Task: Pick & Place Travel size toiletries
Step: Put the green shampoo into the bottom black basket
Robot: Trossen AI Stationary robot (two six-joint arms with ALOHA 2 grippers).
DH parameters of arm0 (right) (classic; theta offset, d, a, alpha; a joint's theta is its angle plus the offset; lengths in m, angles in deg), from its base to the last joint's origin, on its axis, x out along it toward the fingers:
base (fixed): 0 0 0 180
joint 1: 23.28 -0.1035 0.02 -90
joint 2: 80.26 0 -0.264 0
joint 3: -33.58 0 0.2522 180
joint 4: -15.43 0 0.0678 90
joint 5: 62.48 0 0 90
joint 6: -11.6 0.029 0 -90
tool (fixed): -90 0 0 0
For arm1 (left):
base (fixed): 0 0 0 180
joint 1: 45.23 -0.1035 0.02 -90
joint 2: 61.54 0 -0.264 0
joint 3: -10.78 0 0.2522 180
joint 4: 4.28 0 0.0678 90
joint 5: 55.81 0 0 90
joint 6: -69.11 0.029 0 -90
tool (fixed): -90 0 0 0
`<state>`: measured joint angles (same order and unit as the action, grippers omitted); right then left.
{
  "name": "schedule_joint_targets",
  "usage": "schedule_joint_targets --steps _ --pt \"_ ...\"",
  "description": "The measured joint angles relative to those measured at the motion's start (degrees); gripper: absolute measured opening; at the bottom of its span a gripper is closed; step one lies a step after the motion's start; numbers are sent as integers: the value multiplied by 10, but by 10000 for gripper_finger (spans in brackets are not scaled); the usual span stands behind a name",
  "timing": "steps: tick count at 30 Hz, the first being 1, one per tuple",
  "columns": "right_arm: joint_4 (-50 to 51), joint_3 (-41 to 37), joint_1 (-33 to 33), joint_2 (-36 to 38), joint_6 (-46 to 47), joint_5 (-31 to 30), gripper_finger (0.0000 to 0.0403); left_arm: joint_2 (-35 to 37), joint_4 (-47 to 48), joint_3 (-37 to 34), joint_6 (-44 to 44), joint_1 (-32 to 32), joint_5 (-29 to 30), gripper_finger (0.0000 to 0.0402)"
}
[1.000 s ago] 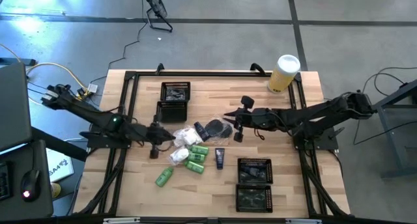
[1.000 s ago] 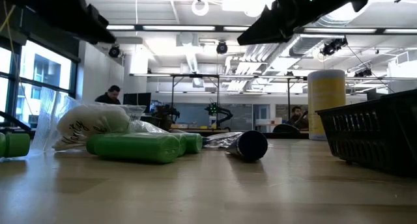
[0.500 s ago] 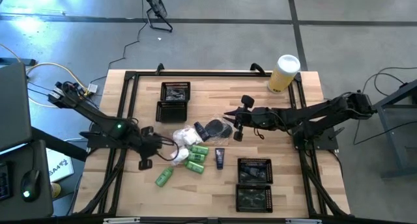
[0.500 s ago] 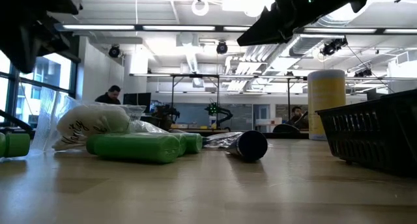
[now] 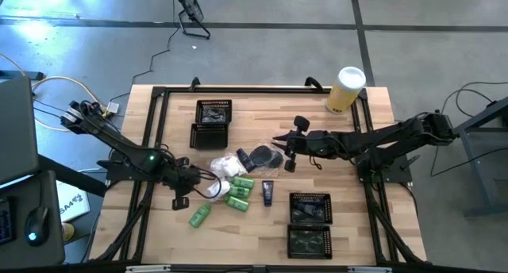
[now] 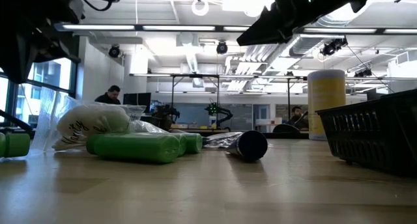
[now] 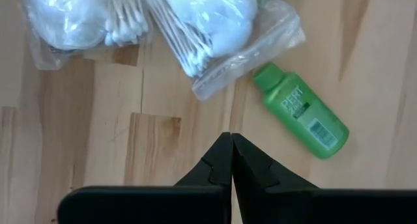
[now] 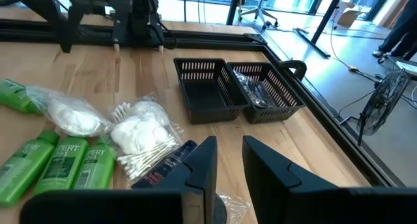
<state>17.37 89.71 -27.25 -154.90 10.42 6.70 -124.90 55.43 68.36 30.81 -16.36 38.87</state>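
The toiletries lie in a loose heap at mid-table: white crinkly packets, green bottles, a dark tube and round dark cases. One green bottle lies apart toward the near edge. My left gripper is shut and tipped steeply down over bare wood. It stands just short of a packet's corner and beside the lone bottle, touching neither. My right gripper hovers to the right of the dark cases. Its fingers are a narrow gap apart, with nothing between them.
Two black mesh trays stand at the far left and two at the near right. A tall yellow cylinder with a white lid stands at the far right corner. Bare wood lies left of the heap, along the black frame rail.
My left gripper has tipped further down, now pointing steeply down. It has rolled as it turned and shifted a little toward the table's near edge, staying shut. The toiletries lie where they were.
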Motion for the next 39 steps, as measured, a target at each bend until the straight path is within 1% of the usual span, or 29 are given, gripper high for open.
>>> schedule_joint_targets --steps 3,8,10,18,21,24,27,32,35,39 --pt "-14 0 0 0 -2 0 66 -6 -22 0 -37 0 11 0" --pt "-29 0 0 0 -2 0 66 -16 -78 1 -39 0 15 0" --pt "-29 1 -1 0 -2 0 66 -27 -70 7 -39 2 19 0" --pt "-28 1 -16 0 -2 0 66 -128 -65 67 -40 28 22 0" --pt "-30 1 -17 0 -2 1 66 -158 -68 83 -80 35 7 0" --pt "-22 1 -17 0 -1 2 66 -172 -66 87 -129 46 -4 0" --pt "-18 1 -17 0 -1 2 66 -176 -63 87 -163 51 -15 0" --pt "-15 1 -17 0 -1 2 66 -176 -64 87 -203 50 -16 0" --pt "-11 1 -17 0 -1 11 66 -178 -56 87 -200 49 -17 10" --pt "-3 1 -17 0 -1 30 66 -181 -33 87 -196 49 -28 49"
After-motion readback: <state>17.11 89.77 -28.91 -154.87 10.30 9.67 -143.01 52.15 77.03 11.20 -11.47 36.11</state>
